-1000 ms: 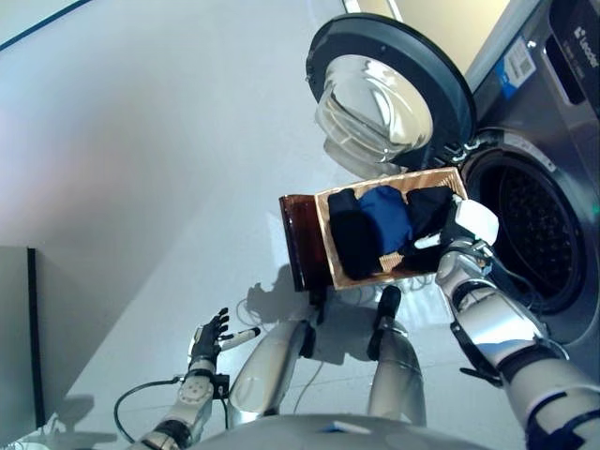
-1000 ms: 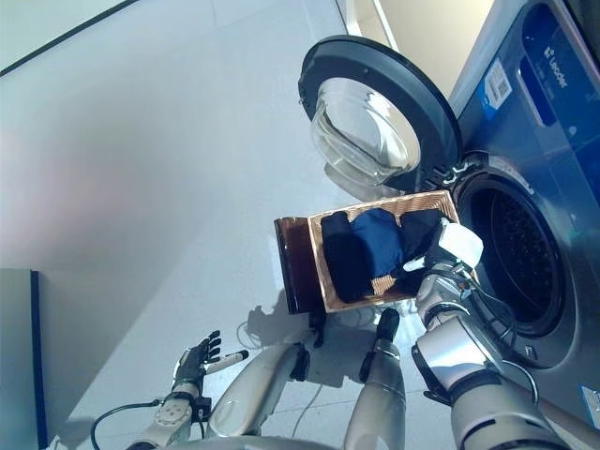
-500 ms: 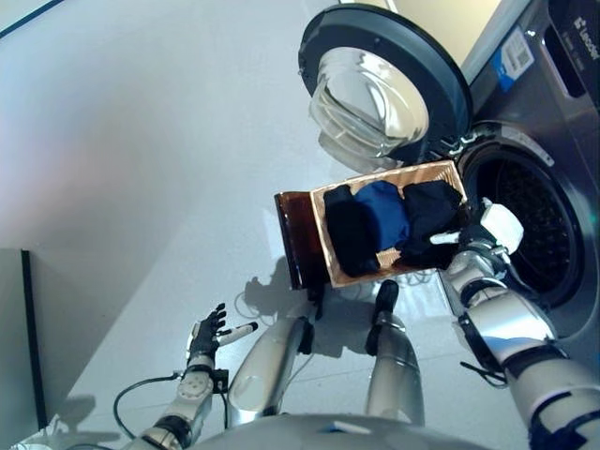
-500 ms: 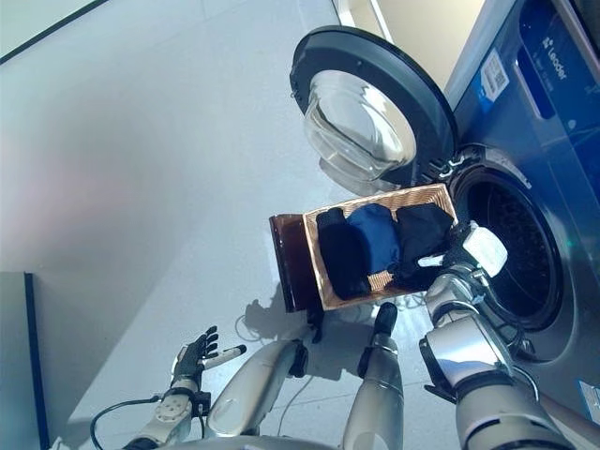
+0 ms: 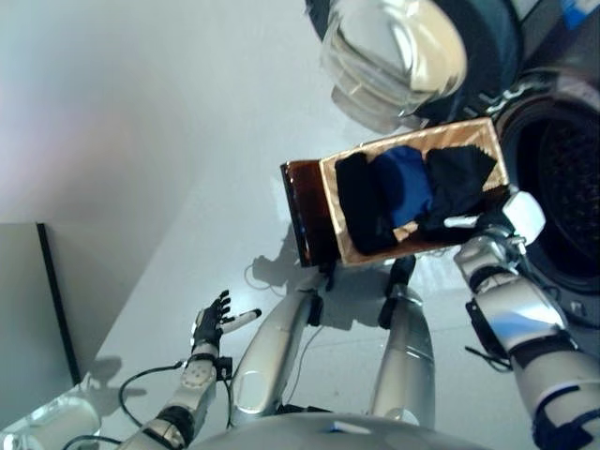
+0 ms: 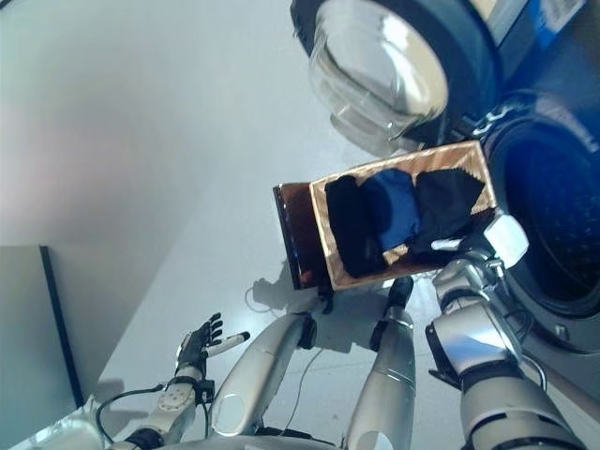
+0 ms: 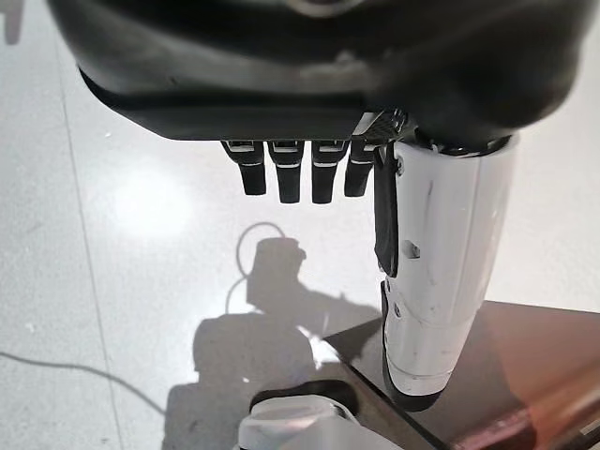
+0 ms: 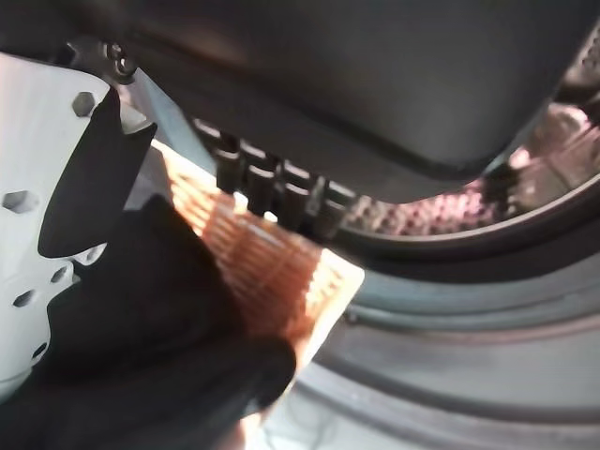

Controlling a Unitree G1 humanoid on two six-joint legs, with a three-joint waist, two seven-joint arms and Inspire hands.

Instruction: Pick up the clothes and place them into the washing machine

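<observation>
Right hand (image 5: 506, 214) at basket (image 5: 345, 216), washer (image 5: 562, 178) side
Thumb on black clothes (image 5: 459, 183), grip unclear; left hand (image 5: 210, 323) open, empty.

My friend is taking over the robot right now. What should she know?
Right hand: at the basket's edge nearest the washer, touching the black cloth; fingers hidden.
Left hand: open, idle, low over the floor.
Clothes: all in the basket, another black piece and a blue one too.
Washer door open; no clothes visible in the drum.
Left: lift each piece in.
</observation>
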